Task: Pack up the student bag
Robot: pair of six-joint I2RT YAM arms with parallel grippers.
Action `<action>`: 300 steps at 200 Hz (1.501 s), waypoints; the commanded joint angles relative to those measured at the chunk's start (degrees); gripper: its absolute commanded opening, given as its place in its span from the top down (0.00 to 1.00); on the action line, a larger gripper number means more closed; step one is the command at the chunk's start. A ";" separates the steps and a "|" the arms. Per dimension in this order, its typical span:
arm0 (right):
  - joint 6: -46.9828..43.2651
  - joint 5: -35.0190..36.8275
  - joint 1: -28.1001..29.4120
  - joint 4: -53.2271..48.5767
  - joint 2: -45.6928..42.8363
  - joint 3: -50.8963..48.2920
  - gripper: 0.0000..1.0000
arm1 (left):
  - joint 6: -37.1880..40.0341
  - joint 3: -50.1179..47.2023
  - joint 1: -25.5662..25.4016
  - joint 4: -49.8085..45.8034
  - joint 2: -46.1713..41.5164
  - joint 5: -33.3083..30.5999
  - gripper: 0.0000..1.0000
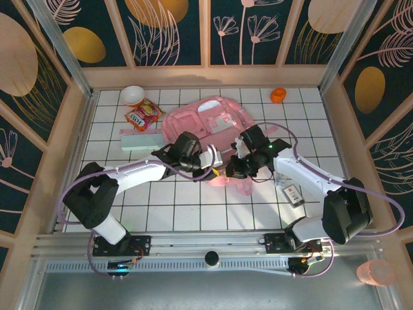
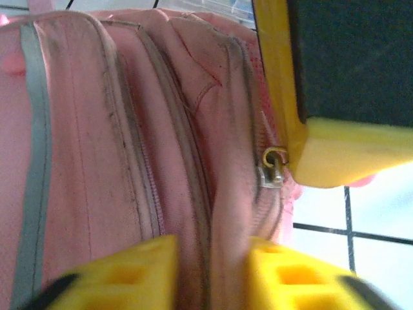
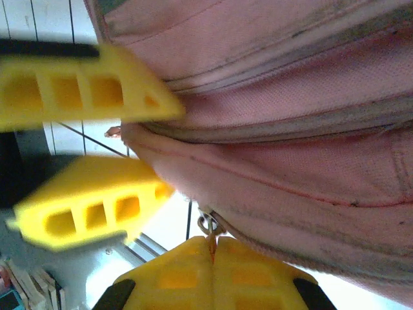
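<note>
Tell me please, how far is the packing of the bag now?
Done: nothing looks packed; the snack packet and long box lie on the table. In hand: the left gripper pinches a fold of the student bag, the right gripper holds its zipper pull. Left: open it, load the items.

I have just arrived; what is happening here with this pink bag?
Two robot arms work at the near edge of the pink bag. The left hand pinches a fold of its fabric, and the right hand is shut on a zipper pull. A bowl and a snack packet lie on the table, outside the bag.
</note>
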 commanded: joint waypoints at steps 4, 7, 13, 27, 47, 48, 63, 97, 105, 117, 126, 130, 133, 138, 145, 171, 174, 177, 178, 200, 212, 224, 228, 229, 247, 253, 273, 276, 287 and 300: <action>-0.68 5.97 -0.49 -2.58 0.39 1.52 1.00 | 0.04 -0.56 0.12 2.29 -0.23 0.91 1.00; -0.54 7.46 -0.45 -2.82 0.51 1.50 1.00 | -0.02 -0.58 0.10 2.38 -0.40 1.29 1.00; -0.18 10.68 -0.33 -3.26 0.80 1.53 1.00 | -0.34 -0.71 0.11 2.53 -0.74 2.03 1.00; 0.61 15.99 0.27 -2.99 0.98 1.33 1.00 | -1.67 -0.98 0.15 3.71 -1.63 3.92 1.00; 2.18 19.10 1.16 0.41 -0.04 0.04 0.98 | -4.66 -2.26 0.16 7.42 -3.14 5.38 1.00; 2.24 19.11 1.21 0.63 -0.12 -0.07 0.98 | -4.83 -2.30 0.16 7.63 -3.25 5.37 1.00; 3.24 19.14 1.94 3.66 -1.10 -1.40 0.92 | -6.67 -2.84 0.15 9.98 -4.13 5.64 1.00; 6.73 19.80 4.03 9.95 -3.21 -6.01 0.85 | -8.92 -2.58 0.12 12.23 -4.93 6.13 1.00; 7.65 19.99 4.37 11.44 -3.60 -7.01 0.84 | -9.35 -2.61 0.11 12.78 -5.11 6.08 1.00; 8.62 20.30 4.78 13.11 -4.21 -8.26 0.82 | -9.69 -2.61 0.15 13.27 -5.42 6.10 1.00; 9.20 21.01 5.11 13.96 -4.59 -8.84 0.80 | -9.80 -2.43 0.11 13.31 -5.56 6.14 1.00; 9.44 21.24 5.21 14.22 -4.79 -9.04 0.79 | -9.82 -2.39 0.12 13.28 -5.59 6.13 1.00; 9.64 21.50 5.22 14.49 -4.92 -9.25 0.79 | -9.77 -2.42 0.13 13.24 -5.71 6.19 1.00; 9.76 22.00 5.29 14.73 -5.10 -9.42 0.78 | -9.77 -2.35 0.10 13.28 -5.78 6.19 1.00; 10.18 22.73 5.39 14.94 -5.42 -9.62 0.77 | -9.74 -2.34 0.16 13.26 -5.87 6.08 1.00; 10.40 24.62 5.39 14.65 -6.59 -10.54 0.95 | -9.75 -2.65 0.16 13.11 -6.39 5.28 1.00; 10.32 24.92 5.39 14.22 -6.76 -10.50 0.98 | -9.79 -2.73 0.09 13.04 -6.43 4.93 1.00; 10.17 25.25 5.39 13.76 -6.93 -10.47 1.00 | -9.73 -2.74 0.10 12.95 -6.51 4.61 1.00; 10.14 25.35 5.35 13.59 -6.99 -10.46 1.00 | -9.74 -2.76 0.13 12.90 -6.52 4.50 1.00; 7.89 26.36 3.67 8.45 -8.39 -9.77 1.00 | -7.15 -3.92 0.21 10.65 -7.52 0.83 1.00; 5.97 26.51 1.88 5.40 -9.56 -9.43 1.00 | -5.45 -5.11 0.61 9.73 -8.32 -0.87 1.00; 3.76 26.15 -0.72 2.76 -10.84 -9.31 1.00 | -4.48 -6.16 1.36 8.96 -9.26 -1.37 1.00; 3.00 25.97 -1.45 1.93 -11.18 -9.24 1.00 | -4.25 -6.49 1.71 8.62 -9.56 -1.48 1.00; 2.82 25.89 -1.54 1.74 -11.27 -9.19 1.00 | -4.18 -6.57 1.77 8.53 -9.63 -1.53 1.00; -0.59 24.80 -5.23 -0.86 -12.35 -9.05 1.00 | -2.88 -8.27 3.08 7.34 -11.12 -3.04 1.00; -1.27 24.48 -5.84 -1.47 -12.49 -8.97 1.00 | -2.48 -8.84 3.61 6.94 -11.62 -3.49 1.00; -3.50 21.15 -6.29 -1.32 -12.60 -9.10 1.00 | -1.49 -10.15 5.09 5.85 -13.27 -4.58 1.00; -3.73 20.11 -6.26 -0.90 -12.60 -9.18 1.00 | -1.33 -10.38 5.21 5.86 -13.51 -4.73 1.00; -3.55 16.49 -5.53 0.81 -12.73 -9.49 1.00 | -0.97 -11.21 5.74 6.05 -14.38 -5.53 1.00; -2.47 13.84 -3.14 3.89 -12.91 -9.62 1.00 | -0.24 -11.82 5.87 5.92 -15.21 -6.51 0.93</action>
